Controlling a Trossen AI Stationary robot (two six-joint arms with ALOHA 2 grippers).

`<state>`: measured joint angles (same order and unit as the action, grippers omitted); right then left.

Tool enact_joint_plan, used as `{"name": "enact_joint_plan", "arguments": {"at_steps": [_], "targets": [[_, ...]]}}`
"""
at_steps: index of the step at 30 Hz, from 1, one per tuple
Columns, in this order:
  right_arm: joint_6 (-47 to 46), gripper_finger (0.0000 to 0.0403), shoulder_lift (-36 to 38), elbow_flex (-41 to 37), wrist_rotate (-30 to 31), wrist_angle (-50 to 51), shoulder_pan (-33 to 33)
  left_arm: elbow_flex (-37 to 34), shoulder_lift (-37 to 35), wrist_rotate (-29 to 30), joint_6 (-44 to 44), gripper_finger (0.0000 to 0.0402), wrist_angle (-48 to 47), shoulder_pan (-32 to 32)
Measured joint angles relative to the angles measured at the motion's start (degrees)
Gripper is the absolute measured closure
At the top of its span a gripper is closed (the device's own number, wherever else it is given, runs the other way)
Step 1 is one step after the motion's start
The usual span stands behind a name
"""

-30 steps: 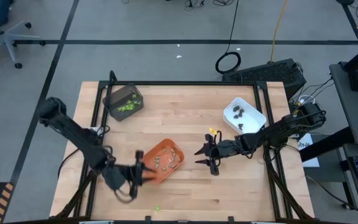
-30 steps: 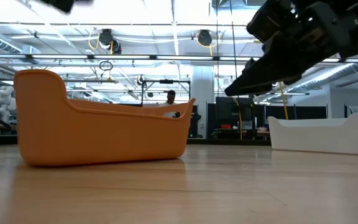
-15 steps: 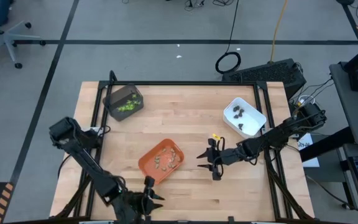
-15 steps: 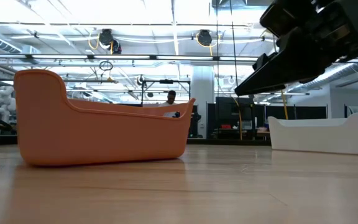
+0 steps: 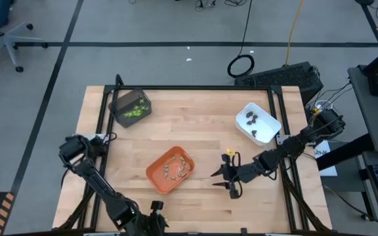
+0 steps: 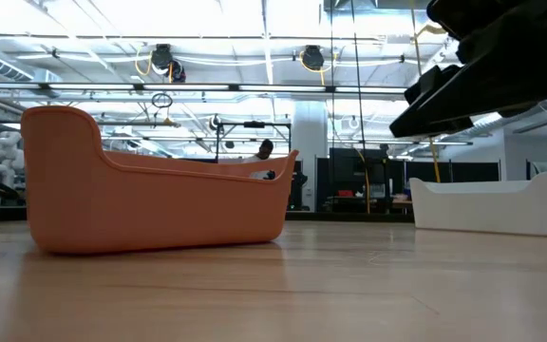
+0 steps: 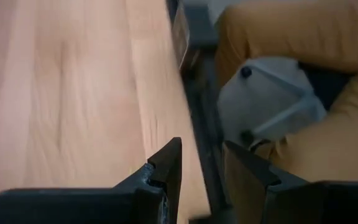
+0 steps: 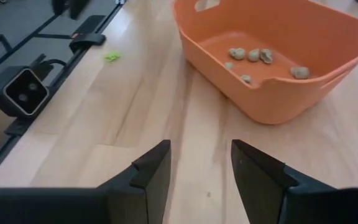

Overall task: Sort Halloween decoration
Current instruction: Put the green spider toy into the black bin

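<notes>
The Halloween decoration is tiny pieces. Tan-grey ones lie in the orange tray, lime-green ones in the dark grey tray, and dark brown ones in the white tray. One loose lime-green piece lies on the wood near the table's near edge. My left gripper is open at the near edge, its fingers over the table's rim with nothing between them. To the right of the orange tray my right gripper hangs open above bare wood and holds nothing.
The low camera sits on the black frame at the near edge, close to the loose green piece. Black rails run along the table's sides. Bare wood lies between the orange and white trays.
My left gripper has swung from beside the orange tray's near-left side to the table's near edge, sinking and turning as it went. My right gripper has drifted toward the near edge and slightly right. Neither gripper's finger gap has changed.
</notes>
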<state>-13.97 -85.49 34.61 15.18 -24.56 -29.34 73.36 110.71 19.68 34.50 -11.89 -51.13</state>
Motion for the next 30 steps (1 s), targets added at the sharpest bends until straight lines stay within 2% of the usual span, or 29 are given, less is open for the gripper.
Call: {"name": "enact_joint_plan", "arguments": {"at_steps": [11, 14, 18, 22, 30], "targets": [[-0.3, 0.0246, 0.0, 0.0, 0.0, -0.1, -1.2, 0.0, 4.7, 1.6, 6.9, 0.0284, -7.2, 0.3], [0.1, 0.0246, 0.0, 0.0, 0.0, 0.0, -1.2, 0.0, 4.6, 2.1, 7.1, 0.0267, -8.2, 0.3], [0.3, 0.0246, 0.0, 0.0, 0.0, 0.0, -1.2, 0.0, 4.6, 4.4, 5.2, 0.0223, -8.2, 0.3], [0.3, 0.0246, 0.0, 0.0, 1.1, 0.0, -1.2, 0.0, 5.2, 3.2, 2.2, 0.018, -6.6, 0.3], [0.3, 0.0246, 0.0, 0.0, 1.6, 0.0, -1.2, 0.0, 6.7, 1.4, 2.7, 0.0171, -6.5, 0.2]]}}
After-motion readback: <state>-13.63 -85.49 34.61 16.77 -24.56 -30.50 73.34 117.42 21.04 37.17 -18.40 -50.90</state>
